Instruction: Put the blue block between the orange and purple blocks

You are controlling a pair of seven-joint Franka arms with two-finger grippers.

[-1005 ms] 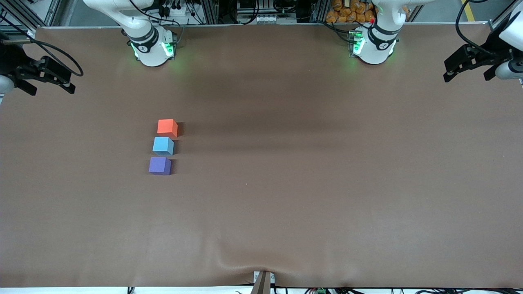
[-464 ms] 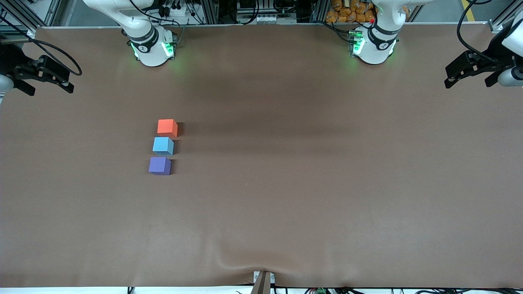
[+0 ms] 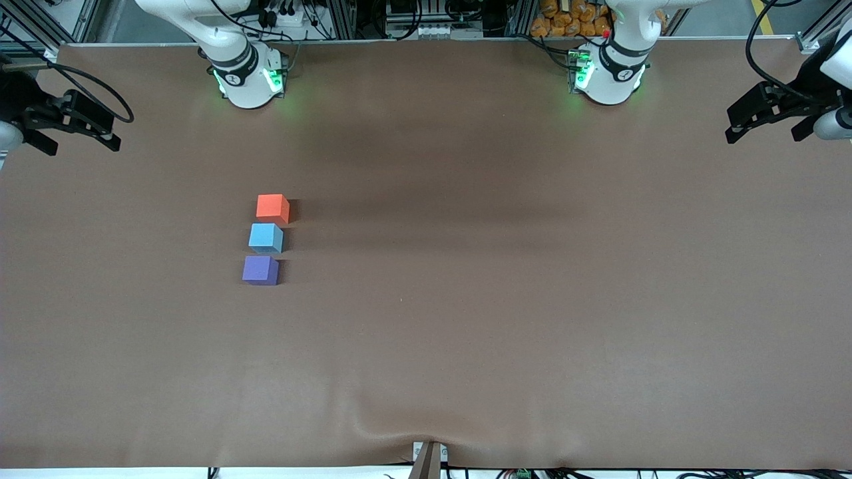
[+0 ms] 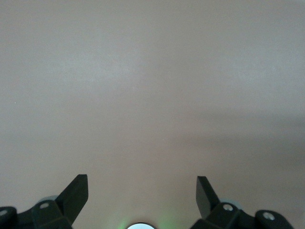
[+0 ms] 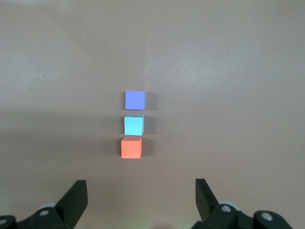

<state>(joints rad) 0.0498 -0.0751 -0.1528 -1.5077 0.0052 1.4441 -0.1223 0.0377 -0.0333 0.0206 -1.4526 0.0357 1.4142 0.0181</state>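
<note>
Sky-blue and plainly in place, the blue block [image 3: 265, 237] already sits in the gap between the orange block [image 3: 272, 207] and the purple block [image 3: 260, 270], so you can judge the placing itself as done. All three stand in a short row on the brown counter [image 3: 506, 279], toward the right arm's end of it and about midway between the edge where the bases stand and the edge nearest the front camera. The orange one is farthest from that camera, the purple one nearest. The right wrist view shows narrow slits of counter between neighbours, so none of them touch.

Your right gripper [image 3: 76, 123] hangs over the counter's edge at the right arm's end, jaws spread wide with nothing in them. Your left gripper [image 3: 765, 113] hangs near the edge at the left arm's end, likewise spread and carrying nothing, with only bare counter beneath it.

Nothing appears left to do but park the arms.
</note>
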